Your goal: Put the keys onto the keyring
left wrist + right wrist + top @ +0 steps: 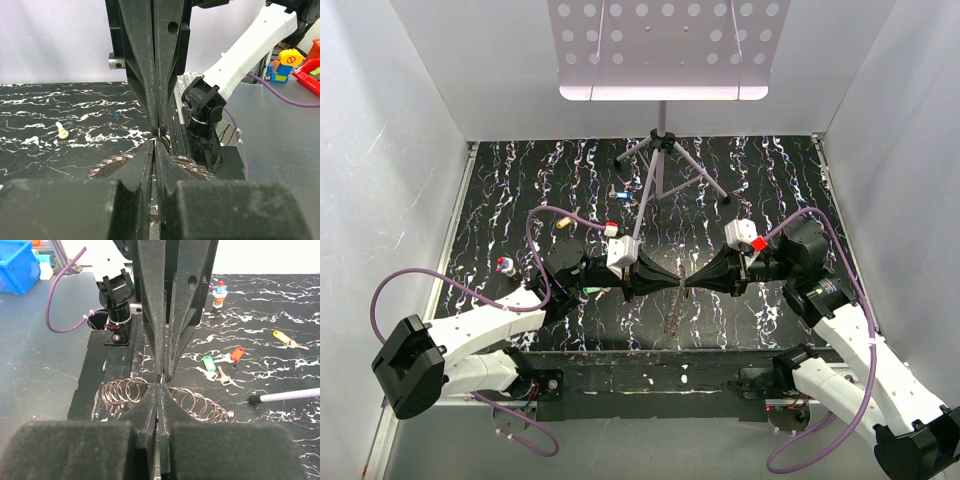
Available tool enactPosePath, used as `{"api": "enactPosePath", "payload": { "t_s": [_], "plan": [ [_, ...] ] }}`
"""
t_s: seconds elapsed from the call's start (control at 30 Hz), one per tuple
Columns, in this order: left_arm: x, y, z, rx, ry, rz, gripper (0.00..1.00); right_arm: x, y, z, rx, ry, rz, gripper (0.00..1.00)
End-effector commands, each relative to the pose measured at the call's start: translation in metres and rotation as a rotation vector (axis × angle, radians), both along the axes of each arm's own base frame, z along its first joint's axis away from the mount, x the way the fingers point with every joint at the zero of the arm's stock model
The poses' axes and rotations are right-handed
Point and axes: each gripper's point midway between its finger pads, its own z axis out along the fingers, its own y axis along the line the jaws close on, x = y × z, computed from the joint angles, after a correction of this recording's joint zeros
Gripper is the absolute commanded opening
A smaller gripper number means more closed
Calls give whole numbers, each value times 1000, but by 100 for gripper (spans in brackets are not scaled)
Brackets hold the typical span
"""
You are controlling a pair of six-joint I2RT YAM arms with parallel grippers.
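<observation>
From my seat both arms meet nose to nose over the middle of the desk [770, 180]. The left gripper [670, 282] and the right gripper [693, 284] point straight at each other along a left-right line, their tips touching. The right is pinched fully closed, the left almost. A sliver of metal shows right where the tips meet, part of the keyring held there. The keyring [197, 405] hangs in the air, held at that meeting point. From the wrist cameras it reads as a row of overlapping wire loops spreading out to both sides of the closed fingers. Its long axis runs near to far, square across the line of the two grippers, so each gripper sits at its middle and not at an end. The keys are all off to the left. The green-headed key [209, 363] and the red-headed key [237, 353] lie close together alongside the left gripper, with a bare silver key [222, 375] just beside the green one and a yellow-tagged key [281, 335] further left. My reading is that the left arm is much the nearer one for fetching a key. The right is better placed to stay at the ring. The tripod stand [660, 165] is at the far side, well apart.
</observation>
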Motion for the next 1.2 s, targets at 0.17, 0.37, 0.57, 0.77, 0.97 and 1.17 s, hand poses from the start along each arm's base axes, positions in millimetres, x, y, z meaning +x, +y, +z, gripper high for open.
{"api": "enactPosePath", "payload": {
  "t_s": [0.17,0.37,0.57,0.77,0.97,1.17],
  "plan": [
    [3,0,31,-54,-39,17,0,-4,2,19,22,-60,21,1],
    [6,1,32,-57,-21,27,0,-4,2,17,15,-67,21,1],
    [7,1,31,-55,3,33,0,-4,2,16,11,-77,25,1],
    [10,2,32,-55,26,44,0,-4,1,16,11,-85,27,1],
    [12,3,32,-50,40,52,0,-5,1,17,10,-96,31,1],
    [13,5,33,-59,49,58,0,-4,1,15,3,-94,27,1]
  ]
}}
